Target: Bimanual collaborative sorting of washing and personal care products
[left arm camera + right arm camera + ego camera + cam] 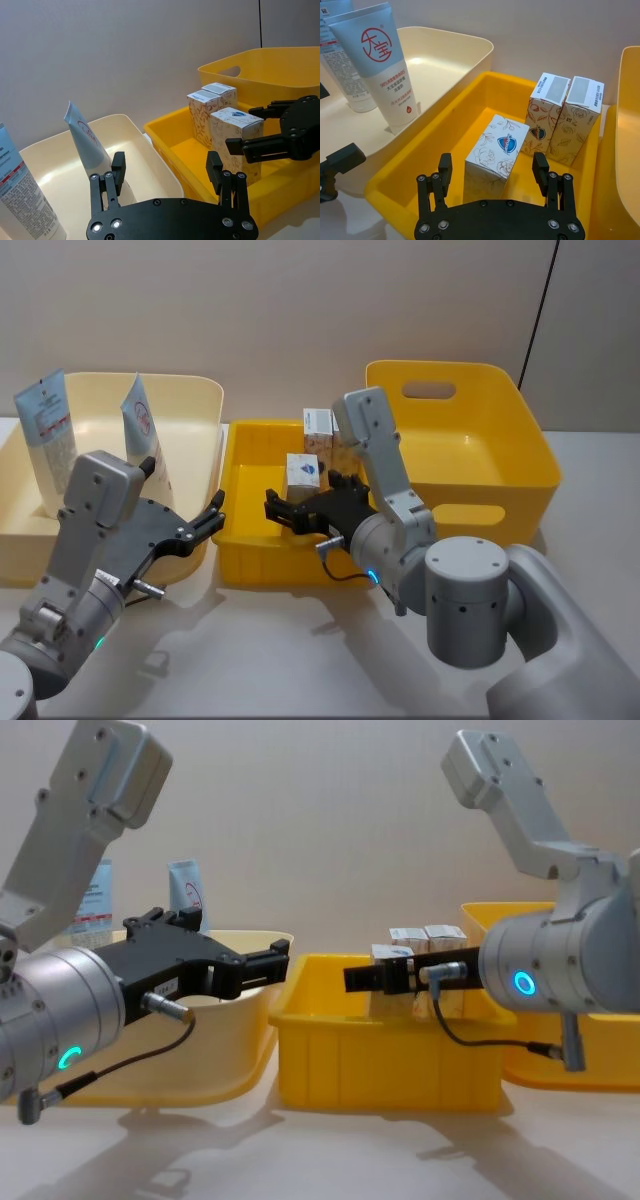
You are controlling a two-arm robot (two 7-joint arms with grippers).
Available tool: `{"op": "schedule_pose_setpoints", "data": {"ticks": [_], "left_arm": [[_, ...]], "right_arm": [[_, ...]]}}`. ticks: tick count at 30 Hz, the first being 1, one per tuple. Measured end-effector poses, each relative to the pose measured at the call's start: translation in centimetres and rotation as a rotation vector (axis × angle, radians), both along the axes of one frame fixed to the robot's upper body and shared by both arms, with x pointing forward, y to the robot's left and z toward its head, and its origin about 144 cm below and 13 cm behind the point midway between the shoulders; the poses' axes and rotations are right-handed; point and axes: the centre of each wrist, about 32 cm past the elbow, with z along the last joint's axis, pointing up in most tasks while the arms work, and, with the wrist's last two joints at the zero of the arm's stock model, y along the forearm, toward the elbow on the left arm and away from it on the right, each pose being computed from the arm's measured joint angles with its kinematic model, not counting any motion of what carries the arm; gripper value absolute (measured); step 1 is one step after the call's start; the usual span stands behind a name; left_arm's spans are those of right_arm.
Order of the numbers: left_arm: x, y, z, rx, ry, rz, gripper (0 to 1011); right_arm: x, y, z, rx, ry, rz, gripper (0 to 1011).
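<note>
Seen from the head view, the right gripper (276, 508) reaches into the shallow yellow tray (240, 545) at the near box (303, 472), with two more boxes (322, 430) standing side by side behind it. The left gripper (211, 519) hangs at the cream bin (205, 400), where two tubes (143, 430) stand upright. The left wrist view shows that claw spread wide with nothing in it — idle, I'd say. In the right wrist view the fingers are spread on either side of the near box, not yet pressing it. The chest view has both claws pointing level, the right one's tips at the box. The step in hand looks like grasping this box. Next the fingers must close squarely on its sides and lift it clear of the tray wall — perhaps toward the big yellow bin (500, 440).
</note>
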Motion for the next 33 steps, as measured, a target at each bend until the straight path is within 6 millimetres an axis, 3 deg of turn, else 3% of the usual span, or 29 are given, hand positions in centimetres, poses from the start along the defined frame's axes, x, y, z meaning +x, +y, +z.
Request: {"op": "schedule_pose_setpoints", "data": {"ticks": [15,23,33], "left_arm": [[0.0,0.0,0.0,0.0,0.0,0.0,1003],[0.0,0.0,0.0,0.0,0.0,0.0,1003],[0.0,0.0,0.0,0.0,0.0,0.0,1003]], "right_arm": [[0.73,0.19,0.09,0.009,-0.004,-0.028,998],[0.91,0.21,0.12,0.013,-0.005,-0.036,834],[1.01,0.24,0.11,0.015,-0.004,-0.04,505]]}}
